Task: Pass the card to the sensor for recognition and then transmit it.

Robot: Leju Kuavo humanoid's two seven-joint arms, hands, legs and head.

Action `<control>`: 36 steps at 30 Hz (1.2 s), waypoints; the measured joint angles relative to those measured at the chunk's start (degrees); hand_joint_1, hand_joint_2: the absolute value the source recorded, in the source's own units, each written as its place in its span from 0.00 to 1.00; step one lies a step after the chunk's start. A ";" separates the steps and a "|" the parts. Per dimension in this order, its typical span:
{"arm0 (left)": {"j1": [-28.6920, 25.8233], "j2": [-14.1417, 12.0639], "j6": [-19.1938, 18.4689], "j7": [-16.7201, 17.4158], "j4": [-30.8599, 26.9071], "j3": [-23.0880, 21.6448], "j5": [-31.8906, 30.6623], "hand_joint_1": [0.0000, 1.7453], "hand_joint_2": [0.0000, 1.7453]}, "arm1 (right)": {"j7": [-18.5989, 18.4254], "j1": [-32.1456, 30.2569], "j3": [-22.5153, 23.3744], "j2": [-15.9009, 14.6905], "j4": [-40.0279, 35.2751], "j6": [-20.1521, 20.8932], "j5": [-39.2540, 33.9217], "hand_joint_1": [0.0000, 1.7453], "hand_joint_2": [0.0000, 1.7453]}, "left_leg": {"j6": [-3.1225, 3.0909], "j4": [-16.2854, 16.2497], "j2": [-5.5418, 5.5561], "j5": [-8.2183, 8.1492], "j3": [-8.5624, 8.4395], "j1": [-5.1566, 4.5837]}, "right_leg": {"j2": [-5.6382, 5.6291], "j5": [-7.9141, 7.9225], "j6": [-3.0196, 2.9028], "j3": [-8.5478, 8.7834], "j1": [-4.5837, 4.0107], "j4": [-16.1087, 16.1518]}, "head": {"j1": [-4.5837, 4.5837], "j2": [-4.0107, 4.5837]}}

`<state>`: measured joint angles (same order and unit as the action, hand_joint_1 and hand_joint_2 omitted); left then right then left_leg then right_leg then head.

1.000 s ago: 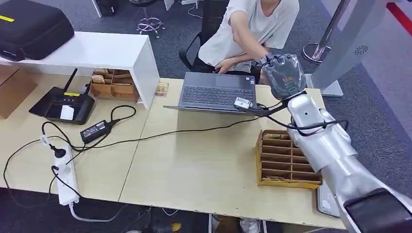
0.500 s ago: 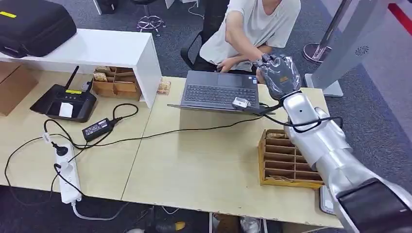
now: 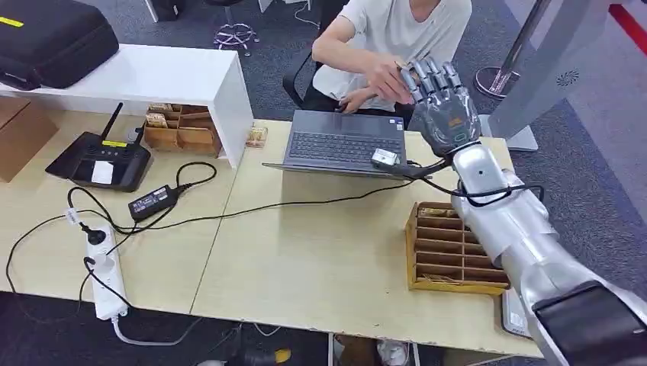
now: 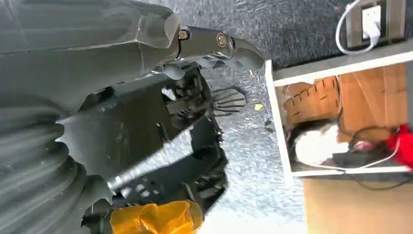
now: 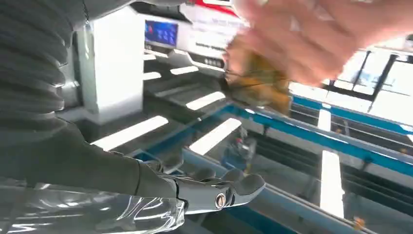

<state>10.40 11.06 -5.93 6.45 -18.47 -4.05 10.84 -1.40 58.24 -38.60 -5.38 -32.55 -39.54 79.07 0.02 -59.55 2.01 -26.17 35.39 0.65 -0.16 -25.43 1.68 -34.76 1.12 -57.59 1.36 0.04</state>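
My right hand [image 3: 442, 103] is raised over the far edge of the table beside the laptop [image 3: 339, 141], fingers spread upward and holding nothing. A seated person's hand [image 3: 387, 80] is right against my fingertips. In the right wrist view that person's hand [image 5: 316, 34] holds a blurred brownish card [image 5: 258, 83], apart from my straight fingers [image 5: 229, 187]. The small grey camera on my right wrist shows in front of the laptop's near right corner, below my hand. My left hand [image 4: 209, 44] hangs down by the floor, thumb straight, nothing in it.
A slotted wooden box [image 3: 450, 248] sits under my right forearm. A white shelf [image 3: 152, 76], a black router [image 3: 99, 164], a power strip [image 3: 107, 282] and cables occupy the left table. A grey stand [image 3: 534, 69] rises at the right.
My right hand has uncurled from closed to spread fingers and risen slightly. The person's hand came up to it and now has the card.
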 joint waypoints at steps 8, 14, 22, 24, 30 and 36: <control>-3.25 -1.64 1.06 0.65 -5.44 -5.57 4.25 0.00 1.00 | 7.55 -8.95 7.12 -2.36 -10.69 8.63 -21.75 0.00 0.00 | -0.15 -0.03 -0.33 -0.15 0.16 0.00 | -0.38 0.01 0.01 -0.20 0.02 0.05 | 0.00 0.00; -2.91 -1.70 3.83 -3.28 -3.45 -6.05 8.55 0.00 1.00 | 11.52 -15.04 9.07 -2.84 -20.73 10.95 -29.94 0.00 0.00 | -0.11 -0.03 -0.53 -0.17 0.20 0.01 | -0.59 0.01 -0.01 -0.42 -0.11 0.03 | 0.00 0.00; -2.19 -2.25 3.89 -4.20 -2.07 -6.05 9.14 0.00 1.00 | 12.83 -21.43 10.25 -5.27 -29.94 10.56 -31.29 0.00 0.00 | 0.01 0.00 -0.70 -0.15 0.18 0.04 | -0.66 0.05 -0.10 -0.52 -0.16 -0.16 | 0.00 0.00; -2.04 -2.29 3.91 -4.20 -1.85 -6.05 9.14 0.00 1.00 | 12.83 -21.78 10.27 -5.55 -30.86 10.56 -31.29 0.00 0.00 | 0.08 0.00 -0.72 -0.10 0.18 0.04 | -0.67 0.07 -0.13 -0.53 -0.16 -0.20 | 0.02 0.00; -1.90 -2.56 4.07 -4.29 -1.61 -6.05 9.40 0.00 1.00 | 12.98 -24.23 10.34 -7.41 -33.83 6.51 -26.76 0.00 1.00 | 0.12 0.00 -0.68 -0.07 0.18 0.05 | -0.66 0.12 -0.20 -0.55 -0.18 -0.21 | 0.00 0.00; -1.89 -3.21 3.83 -4.74 -1.59 -6.05 9.51 0.00 1.00 | 13.02 -28.85 11.41 -10.18 -37.94 2.79 -23.37 0.00 1.00 | 0.12 0.00 -0.72 -0.07 0.18 0.05 | -0.69 0.15 -0.24 -0.56 -0.18 -0.22 | 0.00 0.00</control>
<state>8.52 7.85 -2.10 1.70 -20.06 -10.10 20.35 11.63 29.39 -27.19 -15.56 -70.49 -36.74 55.70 0.15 -59.55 1.29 -26.24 35.58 0.70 -0.84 -25.28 1.43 -35.32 0.94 -57.81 1.36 0.04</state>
